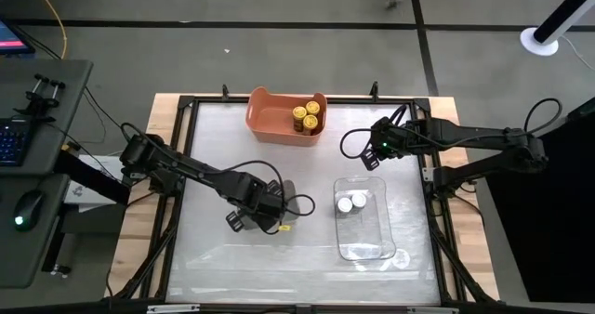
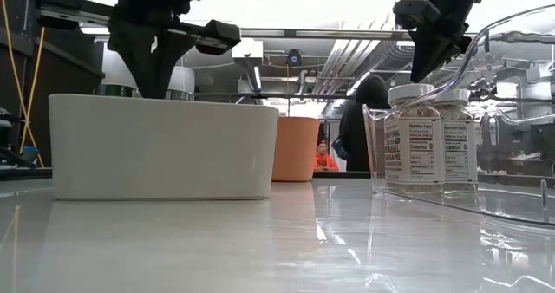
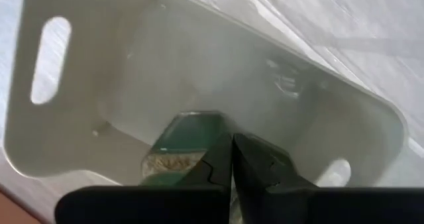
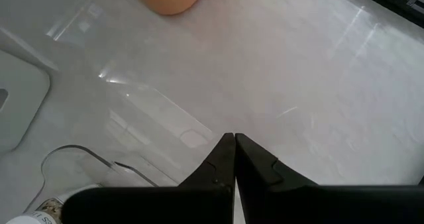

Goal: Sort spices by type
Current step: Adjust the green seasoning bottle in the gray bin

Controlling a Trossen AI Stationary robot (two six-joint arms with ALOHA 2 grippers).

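The spice jars are small, rigid and light, with slick sides, so each is best pinched across the cap or upper body. Three yellow-capped jars stand in the orange bin, two white-capped jars in the clear tray, and two green jars stand in the grey tray. The left gripper hangs over that tray with fingers pressed together on nothing (as are the right gripper's, between bin and clear tray).
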